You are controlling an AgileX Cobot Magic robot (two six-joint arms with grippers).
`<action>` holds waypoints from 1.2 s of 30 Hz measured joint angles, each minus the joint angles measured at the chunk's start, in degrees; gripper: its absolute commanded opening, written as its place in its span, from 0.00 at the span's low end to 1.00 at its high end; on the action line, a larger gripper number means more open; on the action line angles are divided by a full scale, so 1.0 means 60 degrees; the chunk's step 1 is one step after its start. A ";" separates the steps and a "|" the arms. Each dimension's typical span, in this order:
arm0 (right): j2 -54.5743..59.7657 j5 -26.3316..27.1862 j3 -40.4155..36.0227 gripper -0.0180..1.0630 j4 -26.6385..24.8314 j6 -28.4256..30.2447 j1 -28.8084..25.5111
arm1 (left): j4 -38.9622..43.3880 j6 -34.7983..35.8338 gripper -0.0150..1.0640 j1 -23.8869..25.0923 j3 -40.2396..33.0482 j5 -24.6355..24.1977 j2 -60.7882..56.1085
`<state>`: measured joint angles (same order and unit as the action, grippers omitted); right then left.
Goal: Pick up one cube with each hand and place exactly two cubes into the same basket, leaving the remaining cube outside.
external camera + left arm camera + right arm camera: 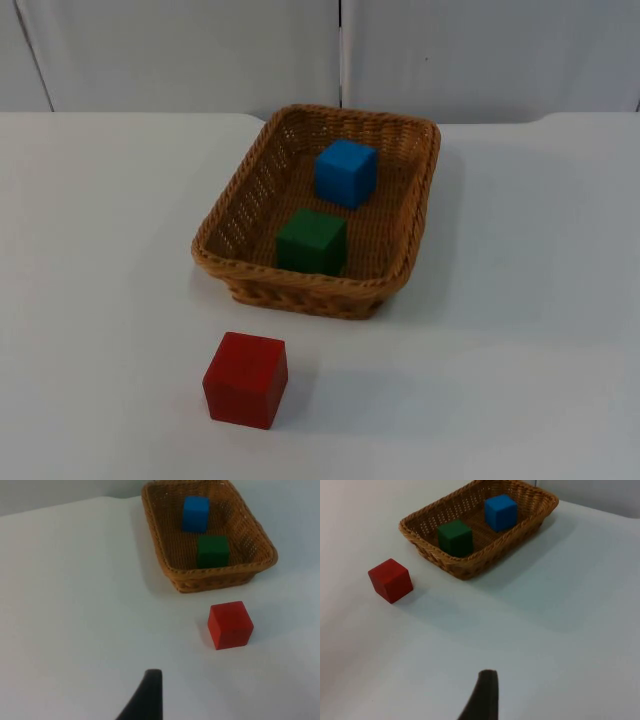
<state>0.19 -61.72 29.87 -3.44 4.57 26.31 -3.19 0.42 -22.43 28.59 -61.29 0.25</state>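
A woven brown basket stands in the middle of the table. Inside it a blue cube rests toward the far end and a green cube toward the near end, a small gap between them. A red cube sits on the table just in front of the basket, apart from it. My left gripper hangs back over the left side of the table, well away from the red cube and the basket. My right gripper waits over the right side, far from the basket and red cube.
White table top stretches wide to the left, right and front of the basket. A grey partition wall closes off the far edge right behind the basket.
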 measured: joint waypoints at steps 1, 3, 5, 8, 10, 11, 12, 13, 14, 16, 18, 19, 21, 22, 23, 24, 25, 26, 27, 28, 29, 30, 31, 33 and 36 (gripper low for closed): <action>0.0000 0.0000 0.0000 0.72 0.0000 0.0000 0.0000 | 0.0000 0.0000 0.86 0.0000 0.0000 0.0000 0.0000; 0.0000 0.0000 0.0000 0.72 0.0000 0.0000 0.0000 | 0.0000 0.0000 0.86 0.0000 0.0000 0.0000 0.0000; 0.0000 0.0000 0.0000 0.72 0.0000 0.0000 0.0000 | 0.0000 0.0000 0.86 0.0000 0.0000 0.0000 0.0000; 0.0000 0.0000 0.0000 0.72 0.0000 0.0000 0.0000 | 0.0000 0.0000 0.86 0.0000 0.0000 0.0000 0.0000; 0.0000 0.0000 0.0000 0.72 0.0000 -0.0016 0.0000 | 0.0000 0.0000 0.86 0.0000 0.0000 0.0000 0.0000; 0.0000 0.0000 0.0000 0.72 0.0000 -0.0016 0.0000 | 0.0000 0.0000 0.86 0.0000 0.0000 0.0000 0.0000; 0.0000 0.0000 0.0000 0.73 0.0000 -0.0038 0.0000 | 0.0000 0.0000 0.86 0.0000 0.0000 0.0000 0.0000; 0.0000 0.0000 0.0000 0.75 0.0000 -0.0052 0.0000 | 0.0000 0.0000 0.86 0.0000 0.0000 0.0000 0.0000; 0.0000 0.0000 0.0000 0.79 0.0000 -0.0052 0.0000 | 0.0000 0.0000 0.86 0.0000 0.0000 0.0000 0.0000; 0.0000 0.0000 0.0000 0.85 0.0000 -0.0073 0.0000 | 0.0000 0.0000 0.87 0.0000 0.0000 0.0000 0.0000; 0.0000 0.0000 0.0000 0.96 0.0000 -0.0124 0.0000 | 0.0000 0.0000 0.93 0.0000 0.0000 0.0000 0.0000; 0.0000 0.0000 0.0000 0.99 0.0000 -0.0153 0.0000 | 0.0000 0.0000 0.98 0.0000 0.0000 0.0000 0.0000; 0.0000 0.0000 0.0000 0.99 0.0000 -0.0151 0.0000 | 0.0000 0.0000 0.99 0.0000 0.0000 0.0000 0.0000; 0.0000 0.0000 0.0000 0.99 0.0000 -0.0151 0.0000 | 0.0000 0.0000 0.99 0.0000 0.0000 0.0000 0.0000; 0.0000 0.0000 0.0000 0.99 0.0000 -0.0172 0.0000 | 0.0000 0.0000 0.99 0.0000 0.0000 0.0000 0.0000; 0.0000 0.0000 0.0000 0.99 0.0000 -0.0172 0.0000 | 0.0000 0.0000 0.99 0.0000 0.0000 0.0000 0.0000; 0.0000 0.0000 0.0000 0.99 0.0000 -0.0172 0.0000 | 0.0000 0.0000 0.99 0.0000 0.0000 0.0000 0.0000; 0.0000 0.0000 0.0000 0.99 0.0000 -0.0191 0.0000 | 0.0000 0.0000 0.99 0.0000 0.0000 0.0000 0.0000; 0.0000 -0.0008 0.0000 0.99 0.0015 -0.0191 0.0000 | 0.0000 0.0000 0.99 0.0000 0.0000 0.0000 0.0000; 0.0000 -0.0008 0.0000 0.99 0.0015 -0.0191 0.0000 | 0.0000 0.0000 0.99 0.0000 0.0000 0.0000 0.0000; 0.0000 -0.0008 0.0000 0.99 0.0020 -0.0191 0.0000 | 0.0000 0.0000 0.99 0.0000 0.0000 0.0000 0.0000; 0.0000 -0.0008 0.0000 0.99 0.0020 -0.0191 0.0000 | 0.0000 0.0000 0.99 0.0000 0.0000 0.0000 0.0000; 0.0000 -0.0008 0.0000 0.99 0.0020 -0.0191 0.0000 | 0.0000 0.0000 0.99 0.0000 0.0000 0.0000 0.0000; 0.0000 -0.0008 0.0000 0.99 0.0020 -0.0191 0.0000 | 0.0000 0.0000 0.99 0.0000 0.0000 0.0000 0.0000; 0.0000 -0.0008 0.0000 0.99 0.0020 -0.0191 0.0000 | 0.0000 0.0000 0.99 0.0000 0.0000 0.0000 0.0000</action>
<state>0.19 -61.77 29.87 -3.31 3.42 26.31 -3.19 0.42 -22.43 28.59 -61.29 0.25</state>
